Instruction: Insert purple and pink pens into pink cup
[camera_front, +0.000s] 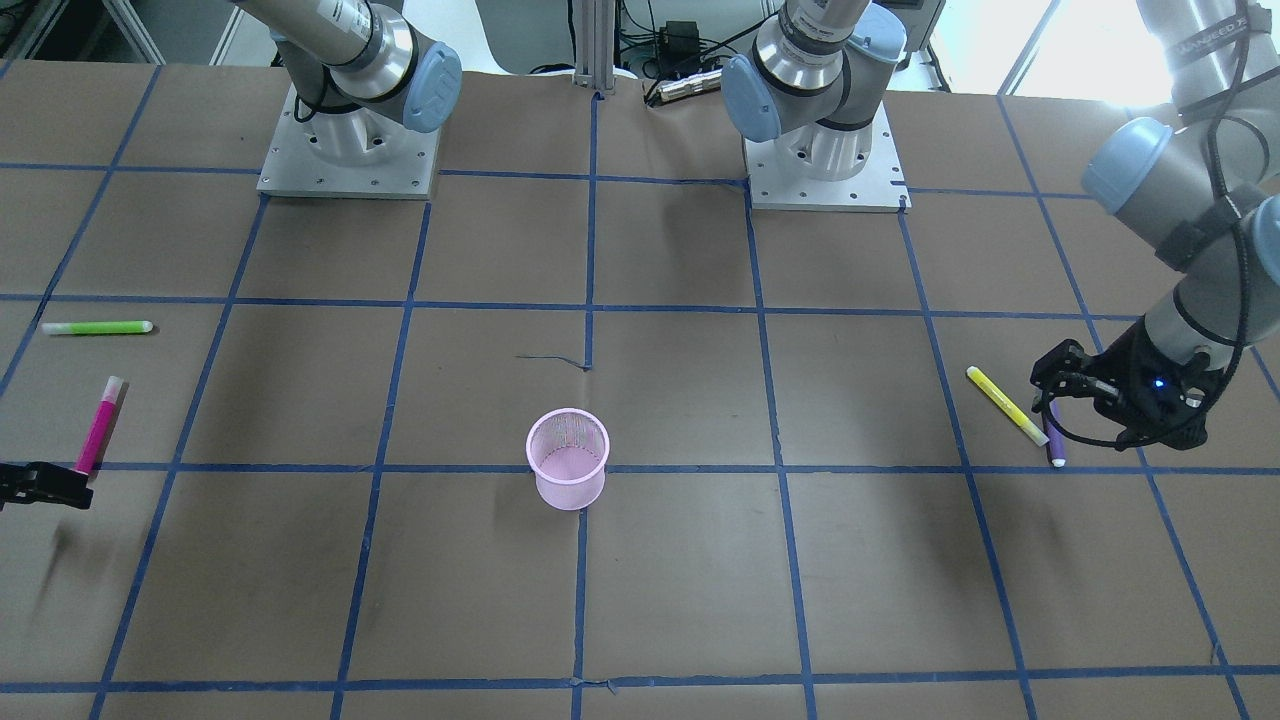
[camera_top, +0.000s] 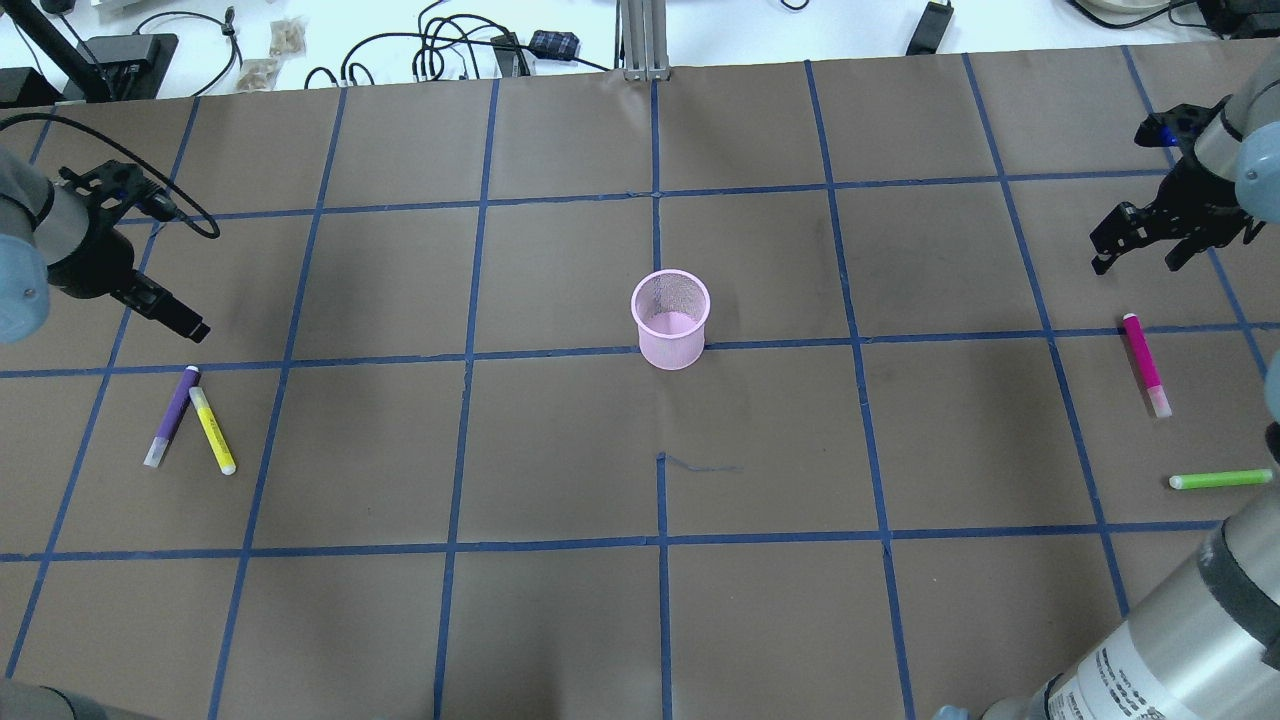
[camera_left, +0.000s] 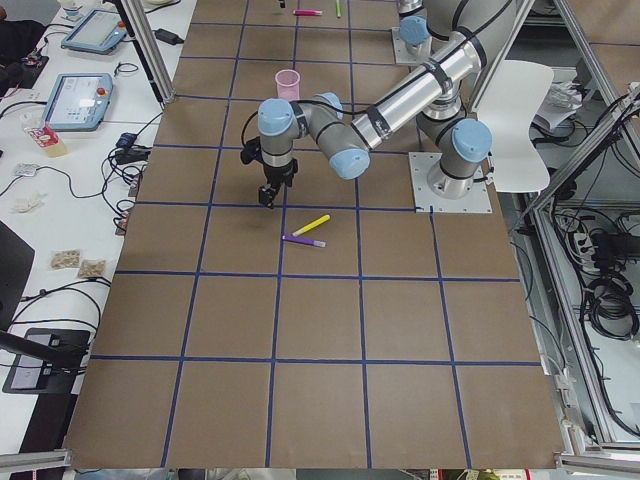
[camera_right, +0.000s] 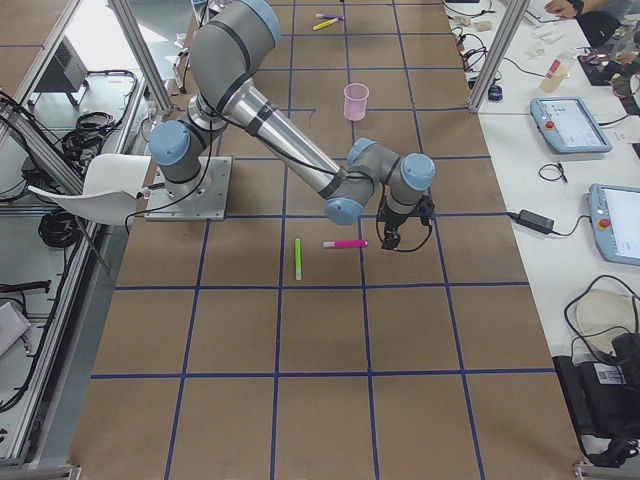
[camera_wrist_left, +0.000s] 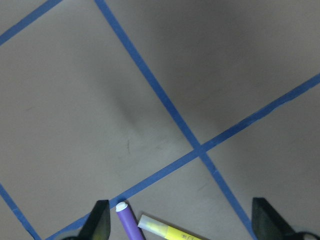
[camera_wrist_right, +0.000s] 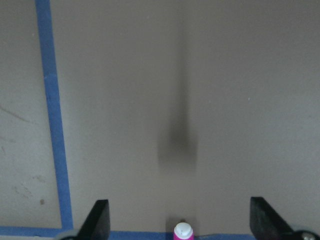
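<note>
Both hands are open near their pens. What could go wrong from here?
1. The purple pen lies in a V with the yellow pen, their ends nearly touching right by the left hand; closing there may catch or nudge the yellow one.
2. The pink cup is light-looking mesh standing free; a pen lowered off-centre could tip it.

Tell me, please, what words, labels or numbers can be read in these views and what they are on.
None can be read with certainty.
Left arm: no lettering visible.
Right arm: printed label on its near link, too small to read.
</note>
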